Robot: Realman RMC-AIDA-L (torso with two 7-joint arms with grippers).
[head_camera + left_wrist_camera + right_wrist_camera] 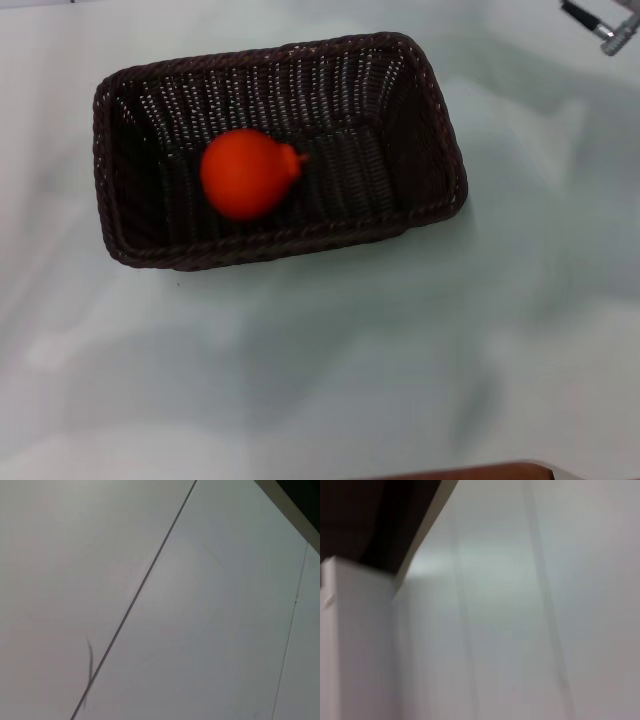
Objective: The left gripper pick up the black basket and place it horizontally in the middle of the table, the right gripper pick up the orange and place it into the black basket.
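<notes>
The black basket (280, 150) lies on the pale surface (330, 370) with its long side running left to right, slightly rotated so its right end sits a little farther away than its left end. It rests in the far half of the head view, somewhat left of centre. The orange (248, 173) sits inside the basket, on the woven floor toward the left part of it, with a small nub on its right side. Nothing is touching the orange or the basket.

At the far right corner of the head view, a small black and silver piece of the right gripper (600, 25) shows, well apart from the basket; whether its fingers are spread or closed cannot be told, and nothing is seen held in it. The left gripper does not appear in any view. Both wrist views show plain pale panels crossed by thin dark seams, with a dark area in one top corner.
</notes>
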